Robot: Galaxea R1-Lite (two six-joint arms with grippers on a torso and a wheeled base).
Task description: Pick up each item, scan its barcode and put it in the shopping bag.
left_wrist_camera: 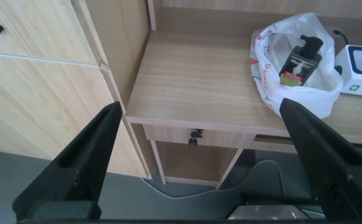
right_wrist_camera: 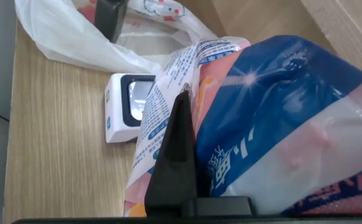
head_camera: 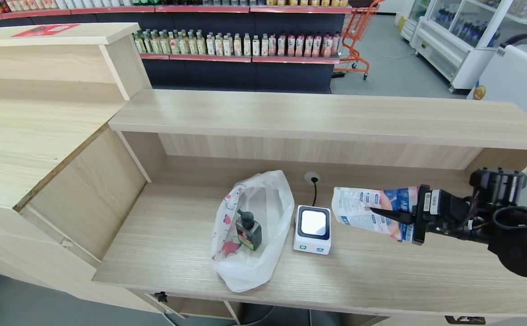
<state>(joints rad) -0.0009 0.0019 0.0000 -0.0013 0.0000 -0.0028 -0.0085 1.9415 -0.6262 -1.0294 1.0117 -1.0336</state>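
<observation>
Holding the pouch [head_camera: 358, 203] clamped in our right end effector [head_camera: 381, 213] above the bench [head_camera: 177, 253], just right of the scanner [head_camera: 313, 228] | left end effector [left_wrist_camera: 199, 106] hangs with fingers apart off the bench's front | risk: the soft pouch sags so we miss the barcode, or clips the scanner on the way to the bag [head_camera: 268, 190].

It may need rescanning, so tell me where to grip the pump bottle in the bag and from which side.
Grip the pump bottle across its flat-sided body, below the narrow pump head, which would likely slip. Come from above through the open mouth of the shopping bag, since the bag's film walls close off the bottle's sides.
</observation>
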